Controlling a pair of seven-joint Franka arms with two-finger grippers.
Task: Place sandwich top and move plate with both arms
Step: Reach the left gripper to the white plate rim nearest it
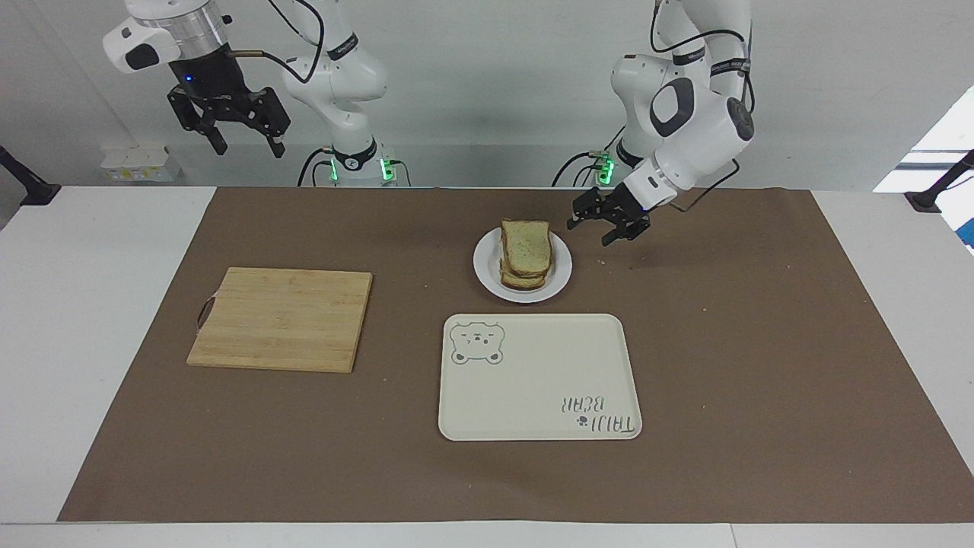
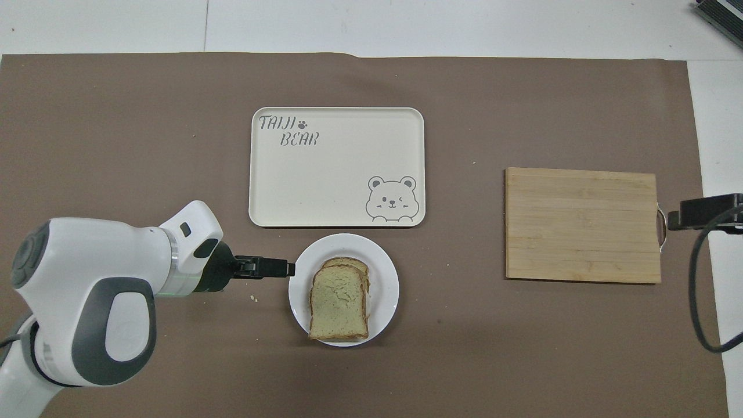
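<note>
The left gripper (image 1: pixel 606 226) has its fingers (image 1: pixel 577 219) spread apart and empty, hanging low at the plate's rim on the side toward the left arm's end of the surface; seen from overhead it sits at about nine o'clock of the plate (image 2: pixel 386 261), close to the rim, though contact cannot be read. The right gripper (image 1: pixel 242 137) waits high over the right arm's end of the surface, its fingers also apart and holding nothing.

The sandwich top (image 2: pixel 339 305) already lies on the stacked sandwich on the plate, its rounded end toward twelve o'clock in the overhead view and its square end overhanging the rim slightly at six. The plate sits just beside the bear tray (image 2: pixel 336 168), nearer to the robots; the cutting board (image 2: pixel 582 223) lies well apart at three o'clock.

The bread looks soft and light: it would crush or slide if pinched or tilted. The plate looks stiff, smooth and likely slippery, with a thin low rim. The sensible holds are probably the bare rim at nine and three o'clock, one gripper each, lifted level so the stack stays put.
</note>
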